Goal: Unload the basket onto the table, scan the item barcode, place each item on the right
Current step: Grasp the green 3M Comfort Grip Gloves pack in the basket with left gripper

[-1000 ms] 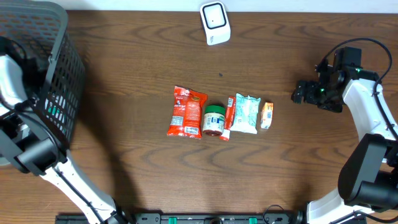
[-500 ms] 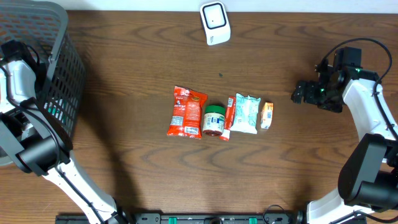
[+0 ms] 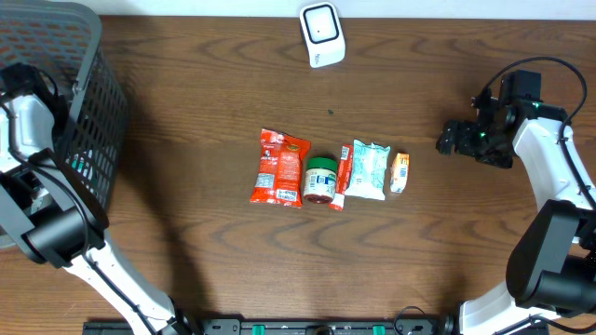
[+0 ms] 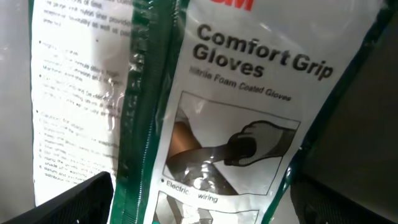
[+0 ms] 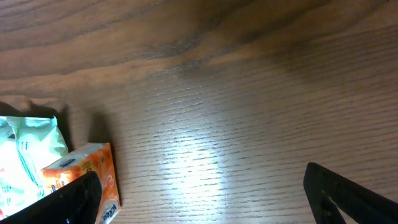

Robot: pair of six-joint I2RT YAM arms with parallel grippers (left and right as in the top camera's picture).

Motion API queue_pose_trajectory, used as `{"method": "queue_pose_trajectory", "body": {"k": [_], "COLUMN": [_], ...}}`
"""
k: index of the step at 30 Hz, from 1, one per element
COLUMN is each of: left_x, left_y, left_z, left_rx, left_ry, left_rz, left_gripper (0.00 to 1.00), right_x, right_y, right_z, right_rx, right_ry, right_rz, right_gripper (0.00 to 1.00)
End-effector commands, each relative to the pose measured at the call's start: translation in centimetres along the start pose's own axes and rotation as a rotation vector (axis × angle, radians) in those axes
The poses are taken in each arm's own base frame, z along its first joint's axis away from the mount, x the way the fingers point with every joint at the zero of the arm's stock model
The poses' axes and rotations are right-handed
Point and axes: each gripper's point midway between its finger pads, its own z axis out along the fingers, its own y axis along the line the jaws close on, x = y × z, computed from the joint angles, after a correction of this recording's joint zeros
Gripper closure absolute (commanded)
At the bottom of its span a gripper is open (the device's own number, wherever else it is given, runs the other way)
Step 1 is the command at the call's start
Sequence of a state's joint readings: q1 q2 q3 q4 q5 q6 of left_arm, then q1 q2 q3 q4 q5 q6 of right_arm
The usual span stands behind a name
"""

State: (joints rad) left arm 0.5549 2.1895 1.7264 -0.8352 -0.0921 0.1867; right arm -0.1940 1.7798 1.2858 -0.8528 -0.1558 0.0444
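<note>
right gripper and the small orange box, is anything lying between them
Nothing; only bare table separates the right gripper and the orange box, clear in the overhead view.

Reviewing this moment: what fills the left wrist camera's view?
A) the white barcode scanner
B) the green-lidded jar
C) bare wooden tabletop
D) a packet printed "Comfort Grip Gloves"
D: the left wrist view shows the glove packet close up, with "Comfort Grip Gloves" legible on its clear green-edged wrapper.
</note>
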Motion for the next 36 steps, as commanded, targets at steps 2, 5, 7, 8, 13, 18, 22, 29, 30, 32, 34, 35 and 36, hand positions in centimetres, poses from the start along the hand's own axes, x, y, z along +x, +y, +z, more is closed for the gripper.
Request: {"method": "queue_pose_trajectory", "body": {"k": [2, 5, 7, 8, 13, 18, 22, 29, 30, 32, 34, 35, 36], "left_x": [3.9, 4.4, 5.1, 5.3, 5.5, 5.3, 3.2, -2.3, -2.9, -3.5, -3.3, -3.1, -2.8], "left_y": [1.9, 1.3, 0.8, 0.8, 0.8, 0.9, 1.7, 4.7, 5.1, 6.0, 6.7, 7.0, 7.3], "left_z": [4.3, 5.2, 6.1, 6.3, 6.6, 6.3, 3.4, -10.5, -13.0, -19.2, -25.2, -28.0, -30.8], "left_rx": [-0.042, 0.014, 0.065, 0.067, 0.067, 0.067, 0.057, 0.014, 0.008, -0.002, -0.008, -0.011, -0.015], "left_ry": [0.121, 0.117, 0.116, 0.118, 0.12, 0.113, 0.041, -0.32, -0.388, -0.549, -0.701, -0.777, -0.855], "left_rz": [-0.106, -0.124, -0.14, -0.142, -0.118, -0.12, -0.129, -0.213, -0.223, -0.264, -0.297, -0.312, -0.324], "left_gripper": [0.08, 0.08, 0.09, 0.13, 0.35, 0.8, 0.93, 0.93, 0.93, 0.93, 0.93, 0.93, 0.93], "right_x": [-0.4, -0.4, -0.4, -0.4, -0.4, -0.4, -0.4, -0.4, -0.4, -0.4, -0.4, -0.4, -0.4], "right_y": [0.1, 0.1, 0.1, 0.1, 0.1, 0.1, 0.1, 0.1, 0.1, 0.1, 0.1, 0.1, 0.1], "right_z": [-0.3, -0.3, -0.3, -0.3, -0.3, -0.3, -0.3, -0.3, -0.3, -0.3, -0.3, -0.3, -0.3], "right_rx": [0.007, 0.007, 0.007, 0.007, 0.007, 0.007, 0.007, 0.007, 0.007, 0.007, 0.007, 0.007, 0.007], "right_ry": [-0.013, -0.013, -0.013, -0.013, -0.013, -0.013, -0.013, -0.013, -0.013, -0.013, -0.013, -0.013, -0.013], "right_rz": [-0.003, -0.003, -0.003, -0.003, -0.003, -0.003, -0.003, -0.003, -0.003, -0.003, -0.003, -0.003, -0.003], "right_gripper": [0.01, 0.01, 0.01, 0.01, 0.01, 0.01, 0.01, 0.01, 0.01, 0.01, 0.01, 0.01, 0.01]}}
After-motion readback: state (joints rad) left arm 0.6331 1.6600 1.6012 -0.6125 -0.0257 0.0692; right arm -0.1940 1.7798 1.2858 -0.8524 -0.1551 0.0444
